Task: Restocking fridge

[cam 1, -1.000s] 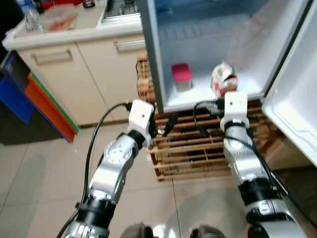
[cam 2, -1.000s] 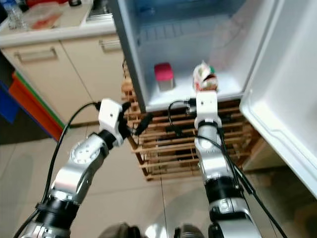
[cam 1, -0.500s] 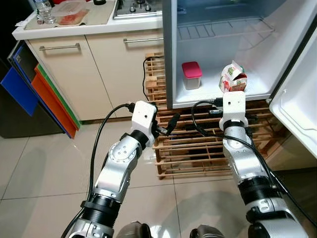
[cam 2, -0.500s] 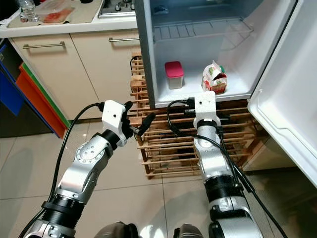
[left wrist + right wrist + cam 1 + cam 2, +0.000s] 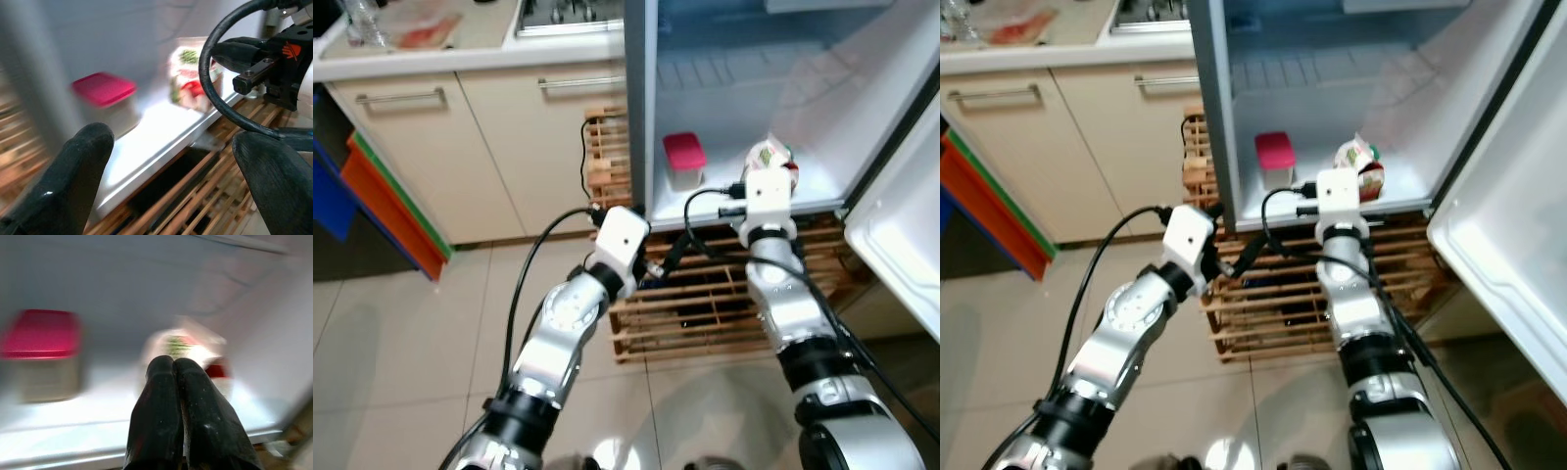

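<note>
The open fridge holds a clear container with a red lid on its bottom shelf, with a white, green and red carton to the right of it. My right arm reaches up to the shelf edge, and its wrist block covers the carton's lower part. In the right wrist view my right gripper is shut and empty, pointing at the carton. My left gripper is open and empty, just below the shelf's front edge, facing the red-lidded container.
A wooden slatted rack stands under the fridge. The fridge door hangs open on the right. Cream cabinets and a counter with a hob run along the left, with orange and blue boards leaning beside them.
The view has shifted and blurred. Both arms have come closer to the fridge shelf; the left gripper has moved right, under the shelf edge. Both stay empty.
</note>
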### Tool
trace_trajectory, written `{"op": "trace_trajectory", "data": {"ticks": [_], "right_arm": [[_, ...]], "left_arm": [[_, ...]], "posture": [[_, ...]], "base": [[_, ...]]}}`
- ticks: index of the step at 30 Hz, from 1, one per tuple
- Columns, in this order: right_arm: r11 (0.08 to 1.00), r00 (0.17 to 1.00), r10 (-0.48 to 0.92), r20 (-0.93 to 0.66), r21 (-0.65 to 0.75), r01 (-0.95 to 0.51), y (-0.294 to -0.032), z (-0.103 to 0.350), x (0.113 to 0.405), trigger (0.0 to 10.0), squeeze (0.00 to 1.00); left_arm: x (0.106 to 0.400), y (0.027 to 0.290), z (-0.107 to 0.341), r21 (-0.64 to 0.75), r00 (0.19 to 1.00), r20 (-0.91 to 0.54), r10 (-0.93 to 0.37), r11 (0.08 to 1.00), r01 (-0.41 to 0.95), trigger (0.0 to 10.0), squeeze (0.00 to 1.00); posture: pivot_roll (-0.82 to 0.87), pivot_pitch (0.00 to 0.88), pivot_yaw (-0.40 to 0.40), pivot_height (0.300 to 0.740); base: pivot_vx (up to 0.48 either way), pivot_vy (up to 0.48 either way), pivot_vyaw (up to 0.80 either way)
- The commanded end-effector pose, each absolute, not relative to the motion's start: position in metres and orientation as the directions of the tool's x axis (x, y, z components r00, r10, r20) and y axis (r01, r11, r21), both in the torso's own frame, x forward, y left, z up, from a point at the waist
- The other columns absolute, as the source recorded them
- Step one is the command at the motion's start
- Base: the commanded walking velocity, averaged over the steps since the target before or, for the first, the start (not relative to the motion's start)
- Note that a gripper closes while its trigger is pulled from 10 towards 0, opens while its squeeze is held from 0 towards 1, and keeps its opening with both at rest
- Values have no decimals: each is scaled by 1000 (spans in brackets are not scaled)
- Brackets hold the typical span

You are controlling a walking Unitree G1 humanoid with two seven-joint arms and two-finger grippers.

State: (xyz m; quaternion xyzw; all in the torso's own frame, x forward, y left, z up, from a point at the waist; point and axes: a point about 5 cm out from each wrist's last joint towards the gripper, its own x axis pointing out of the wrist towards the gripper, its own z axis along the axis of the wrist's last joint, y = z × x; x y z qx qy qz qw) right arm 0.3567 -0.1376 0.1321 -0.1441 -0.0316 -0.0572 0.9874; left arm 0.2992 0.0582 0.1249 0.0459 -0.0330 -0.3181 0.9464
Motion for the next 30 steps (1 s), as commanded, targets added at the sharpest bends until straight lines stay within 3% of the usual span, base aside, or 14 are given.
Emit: {"op": "trace_trajectory", "data": {"ticks": [1, 14, 19, 25, 30], "right_arm": [[948, 988, -135, 80, -279, 152, -150, 133, 359, 10000, 0], [945, 968, -248, 32, -213, 249, -166, 127, 367, 10000, 0], [951, 966, -255, 26, -173, 256, -163, 136, 380, 10000, 0], [958, 972, -213, 104, -172, 228, -152, 168, 395, 10000, 0], [958, 972, -213, 104, -172, 228, -152, 168, 395, 10000, 0]], "left_arm": [[294, 47, 127, 109, 756, 32, -653, 755, 647, 10000, 0], [290, 68, 119, 128, 725, -32, -688, 717, 686, 10000, 0], [295, 83, 119, 75, 797, -14, -604, 794, 603, 10000, 0], [287, 87, 115, 64, 809, -24, -588, 806, 588, 10000, 0], [287, 87, 115, 64, 809, -24, -588, 806, 588, 10000, 0]], "posture": [[-71, 59, 44, 740], [-53, 65, 91, 740], [-15, 68, 82, 740], [20, 82, 67, 740], [20, 82, 67, 740]], "base": [[0, 0, 0], [0, 0, 0], [0, 0, 0], [0, 0, 0], [0, 0, 0]]}}
